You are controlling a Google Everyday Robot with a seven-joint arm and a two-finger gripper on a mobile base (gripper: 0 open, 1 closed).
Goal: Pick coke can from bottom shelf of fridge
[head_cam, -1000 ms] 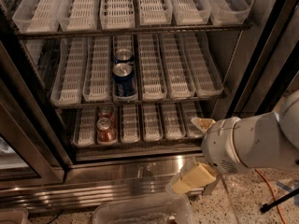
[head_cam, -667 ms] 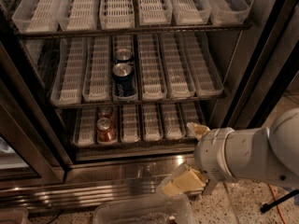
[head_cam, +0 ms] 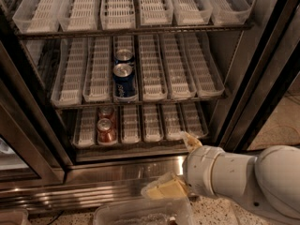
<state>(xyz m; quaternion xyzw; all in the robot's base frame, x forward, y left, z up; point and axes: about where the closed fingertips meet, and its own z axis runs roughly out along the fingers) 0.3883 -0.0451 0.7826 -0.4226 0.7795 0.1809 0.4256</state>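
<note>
The tool (head_cam: pixel 168 165), open and empty, hovers before the fridge (head_cam: pixel 117 172), at four o'clock from the coke can (head_cam: pixel 106 131) on the bottom shelf (head_cam: pixel 152 126).

**No writing in the fridge can be read**

No word, number or sign is legible. The front blue soda can (head_cam: pixel 125 82) on the middle rack has pale lettering on its side, too blurred to spell out. The second blue can (head_cam: pixel 124 56) behind it shows only its silver top. The coke can (head_cam: pixel 106 130) on the bottom shelf (head_cam: pixel 140 143) is red with a faint white mark that cannot be read as a brand. The white trays (head_cam: pixel 151 124) and the steel base of the fridge (head_cam: pixel 117 172) show no label. The gripper (head_cam: pixel 167 165), low at the right front of the bottom shelf with its jaws apart, carries no marking.
</note>
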